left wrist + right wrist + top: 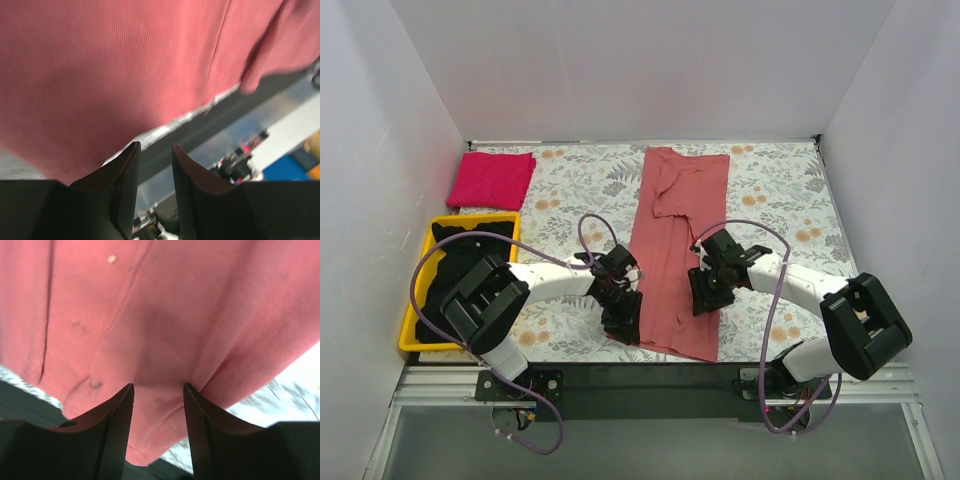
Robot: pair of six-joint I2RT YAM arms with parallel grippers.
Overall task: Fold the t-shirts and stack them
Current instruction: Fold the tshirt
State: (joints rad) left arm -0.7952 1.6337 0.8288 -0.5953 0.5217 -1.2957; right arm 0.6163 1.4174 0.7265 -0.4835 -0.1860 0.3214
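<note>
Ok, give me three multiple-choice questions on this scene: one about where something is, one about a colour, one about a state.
1. Where is the pink shirt? A near right corner; B far left corner; C dead centre.
2. What colour is the bin? A blue; B green; C yellow.
3. The red shirt is: A laid out in a long strip; B balled up; C in the bin.
Answers: B, it lies folded far left; C, its rim is yellow; A, it stretches flat from far to near.
</note>
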